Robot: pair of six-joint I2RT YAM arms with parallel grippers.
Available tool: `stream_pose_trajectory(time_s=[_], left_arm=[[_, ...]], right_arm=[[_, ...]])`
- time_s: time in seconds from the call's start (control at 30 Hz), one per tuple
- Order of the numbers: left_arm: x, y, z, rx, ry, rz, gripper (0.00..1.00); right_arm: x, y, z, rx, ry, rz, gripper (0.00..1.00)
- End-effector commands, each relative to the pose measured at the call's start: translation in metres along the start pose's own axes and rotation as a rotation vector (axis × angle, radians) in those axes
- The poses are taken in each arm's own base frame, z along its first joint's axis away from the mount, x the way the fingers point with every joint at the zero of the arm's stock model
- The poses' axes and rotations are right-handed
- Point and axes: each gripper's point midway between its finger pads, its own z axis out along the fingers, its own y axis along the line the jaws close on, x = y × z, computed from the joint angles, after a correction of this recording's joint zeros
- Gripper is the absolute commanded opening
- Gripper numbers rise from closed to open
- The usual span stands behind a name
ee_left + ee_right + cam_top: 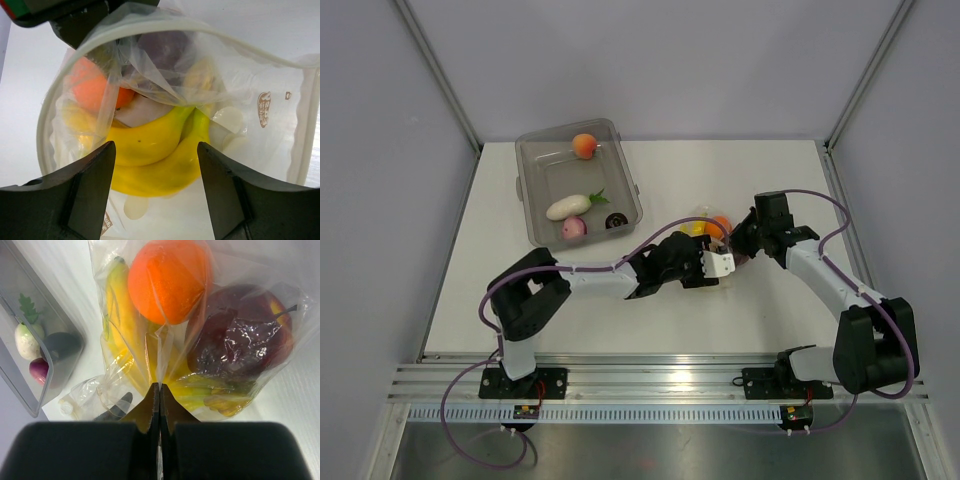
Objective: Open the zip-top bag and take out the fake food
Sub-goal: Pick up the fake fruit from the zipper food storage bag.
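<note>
Only print I can find is on the zip-top bag: a small brown logo on the clear film in the left wrist view, turned sideways, letters too blurred to read. A second brown print mark sits near the bottom edge, also illegible.

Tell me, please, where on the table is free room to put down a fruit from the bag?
Free: the table's far strip between the tub and the right edge; also the near patch before the zip-top bag. Crowded: around that bag, where the left gripper and right gripper meet.
</note>
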Motion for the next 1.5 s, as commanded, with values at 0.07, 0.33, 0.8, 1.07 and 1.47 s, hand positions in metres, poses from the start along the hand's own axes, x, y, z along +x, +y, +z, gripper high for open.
stream_pose_trajectory(time_s=[0.07, 0.33, 0.8, 1.07, 1.47], left_arm=[[-0.021, 0.020, 0.006, -0.052, -0.047, 0.032, 0.71], [-0.031, 0.017, 0.000, -0.066, -0.088, 0.080, 0.71], [-0.026, -0.011, 0.010, 0.198, -0.026, 0.198, 0.71], [-0.023, -0.029, 0.005, 0.384, -0.044, 0.125, 0.70], [-0.005, -0.015, 0.012, 0.301, -0.037, 0.109, 0.70]], right_arm=[[-0.006, 0.016, -0.008, -0.056, -0.031, -0.037, 0.00], [0.007, 0.031, -0.009, -0.098, 0.008, -0.101, 0.00], [0.011, 0.047, -0.020, -0.156, 0.030, -0.197, 0.00], [0.011, 0.046, -0.022, -0.154, 0.031, -0.206, 0.00], [0.007, 0.046, -0.023, -0.151, 0.003, -0.212, 0.00]])
